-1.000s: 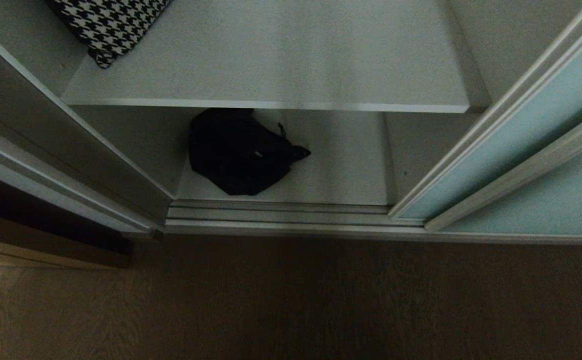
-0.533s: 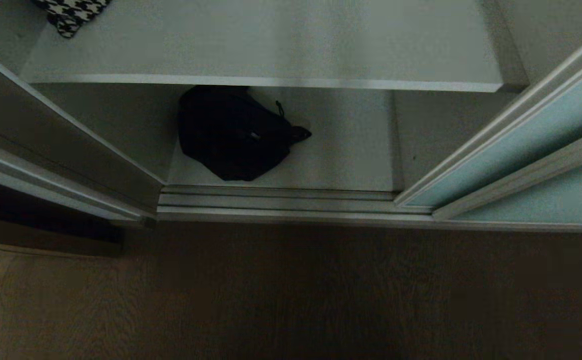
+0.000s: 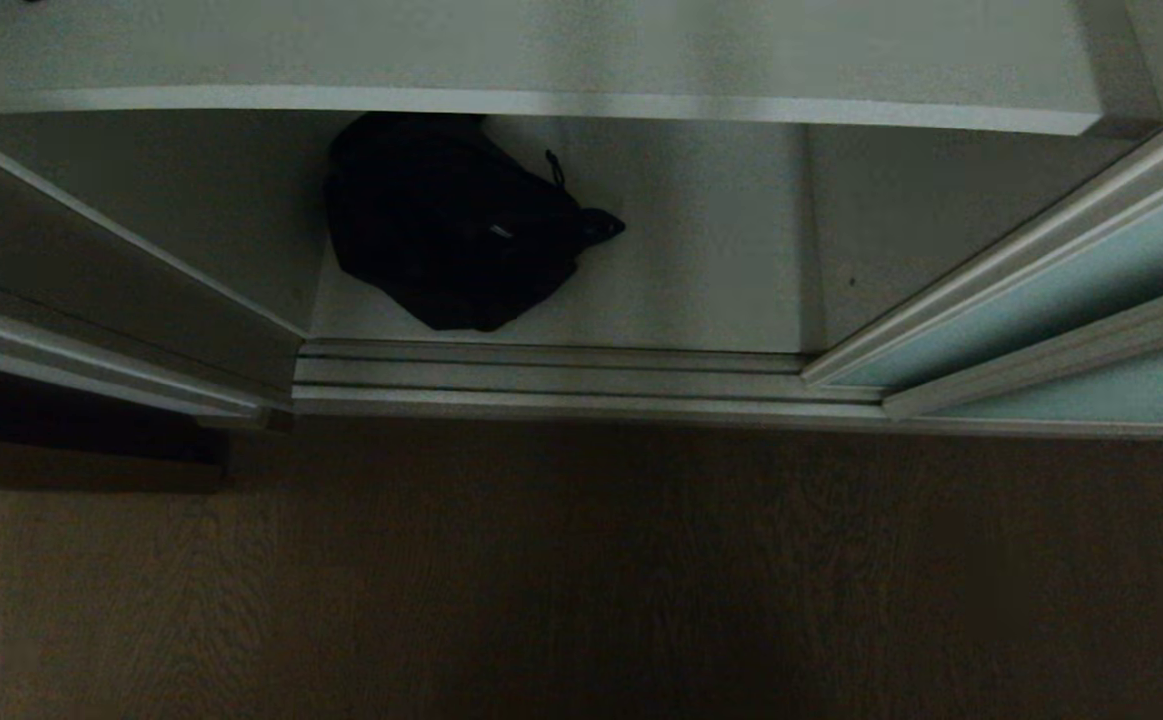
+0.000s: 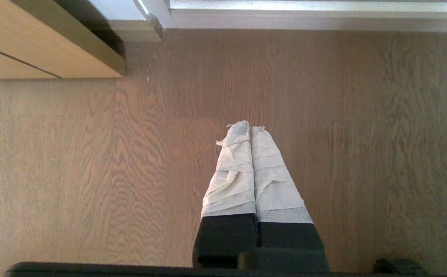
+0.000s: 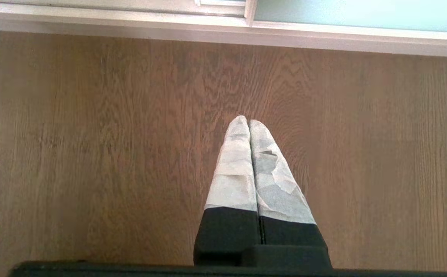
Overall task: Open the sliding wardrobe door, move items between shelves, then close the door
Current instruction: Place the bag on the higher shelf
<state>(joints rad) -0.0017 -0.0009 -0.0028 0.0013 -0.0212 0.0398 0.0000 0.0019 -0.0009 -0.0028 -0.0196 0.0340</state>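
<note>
Head view: scene has shifted upward as the camera tilted down; soft black bag [image 3: 456, 225] is seen on bottom white-grey shelf [image 3: 701, 290], frosted blue-green sliding door [image 3: 1061, 290] slid aside. Left hand [image 4: 250, 129] and right hand [image 5: 248, 122] are closed, empty, above wooden floor [image 3: 581, 580]. Reach judged next.

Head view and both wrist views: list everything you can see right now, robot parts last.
black bag: one, black, on the bottom shelf, left of its middle
upper shelf: one, white-grey, above the bag
sliding wardrobe door: one, pale blue-green, slid to the right
floor track: one, silver, at the wardrobe's foot
floor: brown wood, in front
left gripper: one, taped white, shut, over the floor
right gripper: one, taped white, shut, over the floor
</note>
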